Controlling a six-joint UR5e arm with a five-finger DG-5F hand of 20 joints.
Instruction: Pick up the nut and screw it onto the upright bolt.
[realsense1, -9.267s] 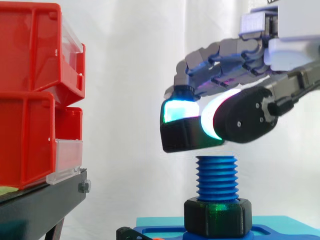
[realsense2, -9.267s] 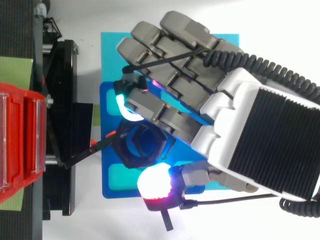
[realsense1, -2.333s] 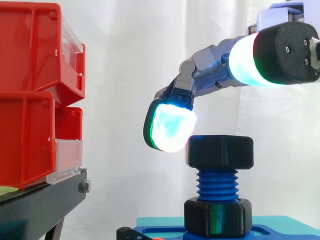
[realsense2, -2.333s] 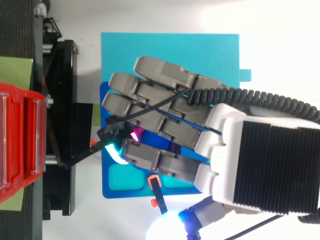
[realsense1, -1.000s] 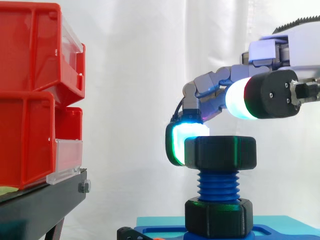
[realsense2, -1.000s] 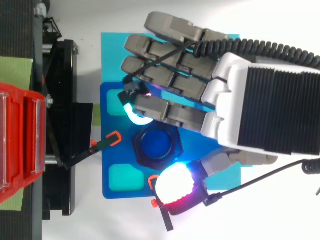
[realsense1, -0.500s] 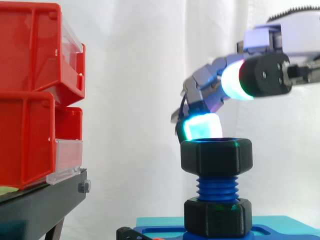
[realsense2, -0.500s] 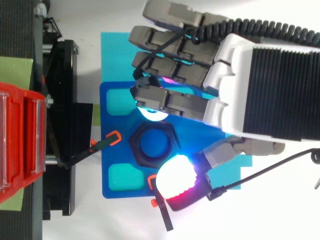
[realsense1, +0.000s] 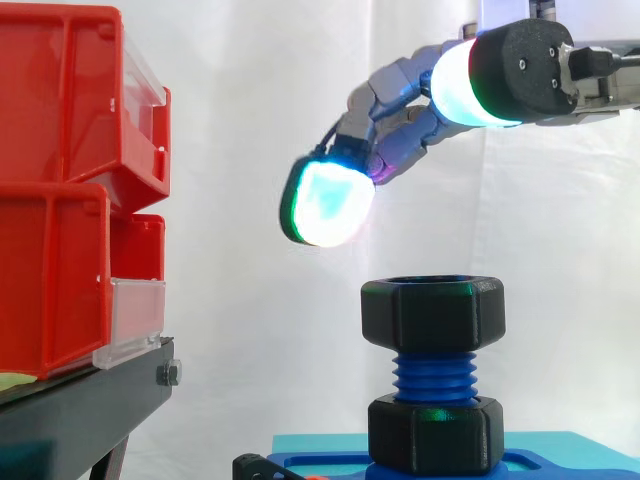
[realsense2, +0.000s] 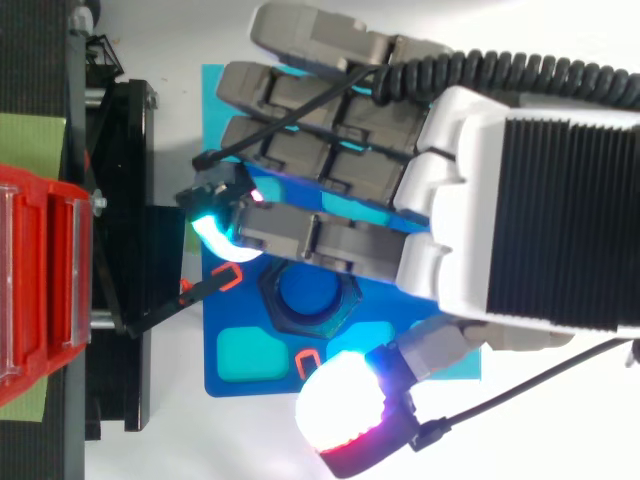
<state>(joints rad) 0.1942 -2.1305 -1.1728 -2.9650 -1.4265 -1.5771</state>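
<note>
Hand: The hand (realsense2: 520, 200) hung above the nut and clear of it, fingers loose and nearly straight, gripping nothing. One cyan-lit fingertip (realsense1: 327, 203) sat up and to the left of the nut, and the thumb pad (realsense2: 345, 410) stood out on the other side.
Nut: The black hex nut (realsense1: 433, 313) sat level on the top turns of the upright blue bolt (realsense1: 433, 375). From above, the bolt's blue end showed inside its bore.
Done so far: By my reading, the nut had been picked up, placed and started on the thread.
Left to do: Several turns lay bare between the nut and the black hex collar (realsense1: 435, 432) at the bolt's foot, so most of the screwing down looked to be ahead. How firmly the thread had caught I could not tell.
Room around: Open air lay on all sides of the nut at its height, with the white curtain (realsense1: 250, 100) behind. Fingers could likely close round it unhindered.
Edges: The red bins (realsense1: 60, 180) and black stand (realsense1: 80, 410) stood well apart from the bolt. An orange-tipped clip (realsense2: 226, 278) lay near the nut on the blue base plate (realsense2: 210, 320), and a sweeping fingertip might catch it.
</note>
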